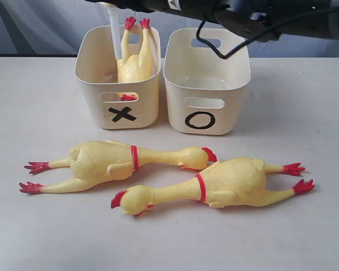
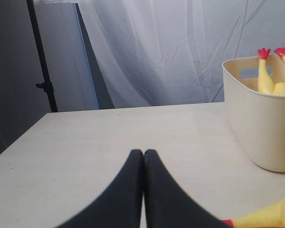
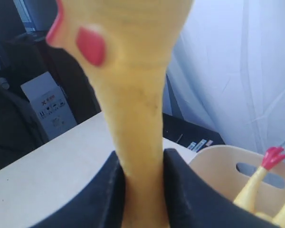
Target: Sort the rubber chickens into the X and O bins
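Against white curtains, the yellow rubber head-and-neck piece pinched in the right jaws is best centred over the cream plastic X tub by the table's far edge before release; left jaws closed, empty.

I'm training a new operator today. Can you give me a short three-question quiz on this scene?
1. True or false: a chicken stands feet-up in the X bin.
2. What does the right tool grip? A) a bin B) a neck piece C) nothing
3. Fill in: the left tool is ___ (open or shut).

Key: 1 true; 2 B; 3 shut.
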Controlling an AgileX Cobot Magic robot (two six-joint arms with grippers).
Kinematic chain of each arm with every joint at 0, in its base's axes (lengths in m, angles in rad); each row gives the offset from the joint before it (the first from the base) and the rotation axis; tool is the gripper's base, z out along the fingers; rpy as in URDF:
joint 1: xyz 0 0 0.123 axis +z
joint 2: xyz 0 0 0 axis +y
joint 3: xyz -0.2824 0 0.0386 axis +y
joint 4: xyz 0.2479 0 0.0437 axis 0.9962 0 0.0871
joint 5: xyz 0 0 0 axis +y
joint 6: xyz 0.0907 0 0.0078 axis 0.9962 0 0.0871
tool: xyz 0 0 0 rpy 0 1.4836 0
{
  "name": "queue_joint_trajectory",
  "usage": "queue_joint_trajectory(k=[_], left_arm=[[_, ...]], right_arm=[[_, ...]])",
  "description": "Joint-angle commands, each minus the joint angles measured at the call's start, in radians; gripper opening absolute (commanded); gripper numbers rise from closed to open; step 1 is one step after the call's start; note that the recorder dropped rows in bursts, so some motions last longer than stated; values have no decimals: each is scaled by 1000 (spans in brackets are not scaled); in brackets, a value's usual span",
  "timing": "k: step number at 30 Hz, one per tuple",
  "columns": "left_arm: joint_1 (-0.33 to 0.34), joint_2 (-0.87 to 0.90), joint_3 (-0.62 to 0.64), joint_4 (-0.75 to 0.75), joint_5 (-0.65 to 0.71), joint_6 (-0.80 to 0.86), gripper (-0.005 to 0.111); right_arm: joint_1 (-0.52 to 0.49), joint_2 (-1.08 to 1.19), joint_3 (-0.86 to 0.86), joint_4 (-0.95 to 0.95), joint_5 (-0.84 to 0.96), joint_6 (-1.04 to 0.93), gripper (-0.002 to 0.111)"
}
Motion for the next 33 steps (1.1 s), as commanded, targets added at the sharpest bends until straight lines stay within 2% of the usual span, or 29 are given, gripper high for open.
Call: queue_joint_trajectory(k=[1, 29, 33], left_arm=[[-10, -3, 0, 0, -10, -2, 0], [-10, -3, 0, 0, -10, -2, 0], [-10, -3, 0, 0, -10, -2, 0]], right_arm=[[-5, 66, -101, -1, -18, -9, -1], [-12, 317, -255, -8, -10, -25, -1], [-14, 345, -255, -8, 7, -118, -1]])
